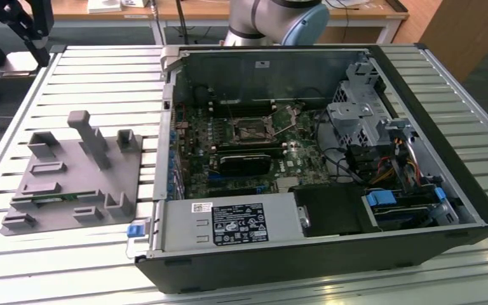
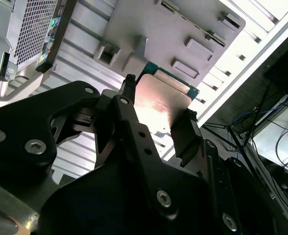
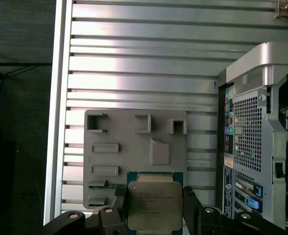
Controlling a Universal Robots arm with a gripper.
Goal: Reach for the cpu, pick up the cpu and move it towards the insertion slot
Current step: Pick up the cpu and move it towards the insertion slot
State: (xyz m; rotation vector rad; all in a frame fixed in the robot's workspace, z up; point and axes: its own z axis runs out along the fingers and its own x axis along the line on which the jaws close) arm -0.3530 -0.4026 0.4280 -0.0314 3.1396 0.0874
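Table (image 1: 83,76): bare slats run out past every edge of the grey holder (image 1: 74,171).
Case (image 1: 261,73): open, beside the holder.
Gripper (image 3: 155,200): clamped on two opposite cpu (image 3: 155,205) edges.
Insertion slot (image 1: 251,130): inside the case, well apart from the holder.
Cpu: over the holder's edge, clear of it.

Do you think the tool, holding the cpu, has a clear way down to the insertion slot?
Probably yes: the tool grips the cpu above the grey holder, the case stands open, and nothing covers the insertion slot in the exterior view.
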